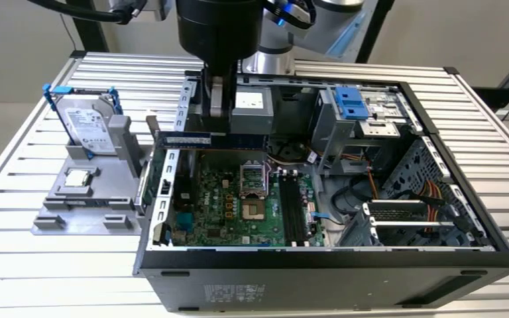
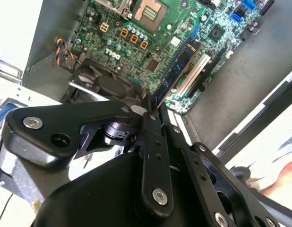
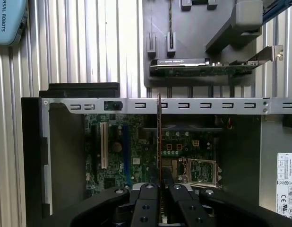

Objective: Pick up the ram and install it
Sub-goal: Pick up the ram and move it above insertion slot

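- Gripper (image 3: 159, 184) clenched on the ram (image 3: 159, 137), which hangs edge-on above the motherboard (image 3: 115, 165) inside the open computer case (image 3: 207, 105).
- In the second wrist view, black linkages hide the stick's gripped end.

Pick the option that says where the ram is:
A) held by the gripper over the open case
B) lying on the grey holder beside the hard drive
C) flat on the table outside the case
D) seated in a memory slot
A: in the exterior view the gripper is shut on the ram, which hangs above the motherboard, not seated in a slot.
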Tool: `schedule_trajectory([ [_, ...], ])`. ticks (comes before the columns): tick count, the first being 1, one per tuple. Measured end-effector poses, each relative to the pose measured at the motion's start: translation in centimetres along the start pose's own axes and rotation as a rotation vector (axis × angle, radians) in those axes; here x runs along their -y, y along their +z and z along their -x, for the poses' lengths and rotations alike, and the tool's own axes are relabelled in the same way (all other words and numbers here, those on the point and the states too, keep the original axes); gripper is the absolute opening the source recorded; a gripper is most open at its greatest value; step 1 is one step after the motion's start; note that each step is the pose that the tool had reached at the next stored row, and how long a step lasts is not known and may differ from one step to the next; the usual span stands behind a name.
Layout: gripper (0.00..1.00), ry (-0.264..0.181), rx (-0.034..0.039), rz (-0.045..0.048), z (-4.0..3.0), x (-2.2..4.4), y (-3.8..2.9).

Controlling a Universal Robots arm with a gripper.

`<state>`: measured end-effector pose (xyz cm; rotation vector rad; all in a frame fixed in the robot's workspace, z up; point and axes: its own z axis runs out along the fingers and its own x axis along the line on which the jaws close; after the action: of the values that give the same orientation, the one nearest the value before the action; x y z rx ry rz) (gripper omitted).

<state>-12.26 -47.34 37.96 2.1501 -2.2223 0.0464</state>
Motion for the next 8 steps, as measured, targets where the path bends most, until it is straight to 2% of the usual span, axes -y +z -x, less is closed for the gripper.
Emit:
schedule_trajectory([
  [8,0.0,0.0,0.0,0.0,0.04,1.15,0.04],
])
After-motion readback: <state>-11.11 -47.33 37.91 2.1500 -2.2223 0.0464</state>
